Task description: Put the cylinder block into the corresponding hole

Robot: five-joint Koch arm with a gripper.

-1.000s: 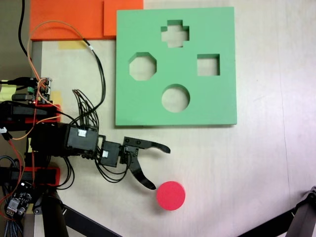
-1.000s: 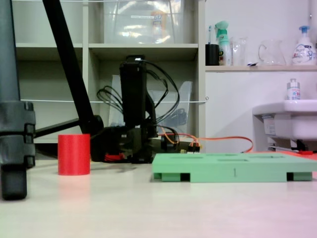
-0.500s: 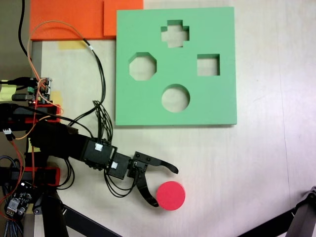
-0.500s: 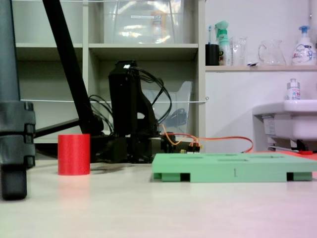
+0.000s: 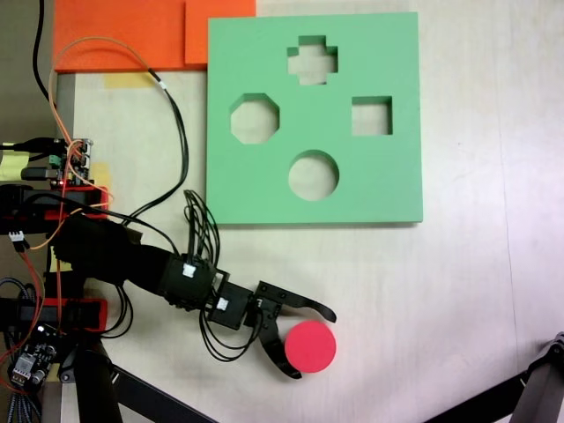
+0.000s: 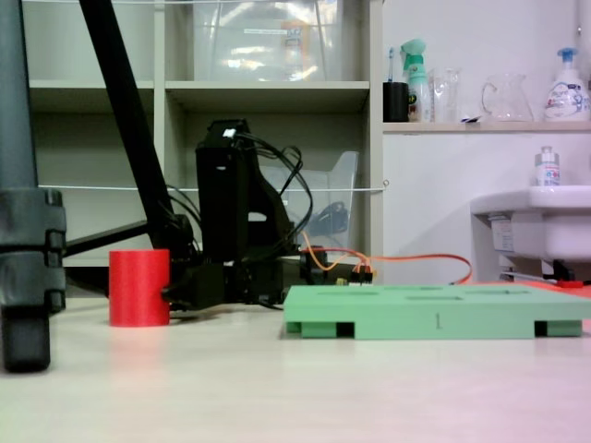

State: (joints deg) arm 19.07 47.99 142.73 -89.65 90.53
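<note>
The red cylinder block [image 5: 309, 345] stands upright on the table, below the green foam board [image 5: 388, 176]; from the side it shows as a red drum [image 6: 138, 287]. My gripper [image 5: 313, 344] is open, its two black fingers lying either side of the block's left half; whether they touch it I cannot tell. From the low side view the gripper [image 6: 181, 289] sits just behind the block's right edge. The round hole [image 5: 314, 174] is near the board's lower middle and holds nothing.
The board also has octagonal [image 5: 255, 119], cross [image 5: 312, 60] and square [image 5: 371, 115] cutouts. Orange foam pieces [image 5: 132, 33] lie at top left. Arm base, cables and circuit boards [image 5: 53, 220] crowd the left edge. Tripod legs [image 5: 529, 392] cross the bottom corners.
The arm has stretched right and down, bringing the open gripper from beside the block to around its left half. The block shifted slightly rightward.
</note>
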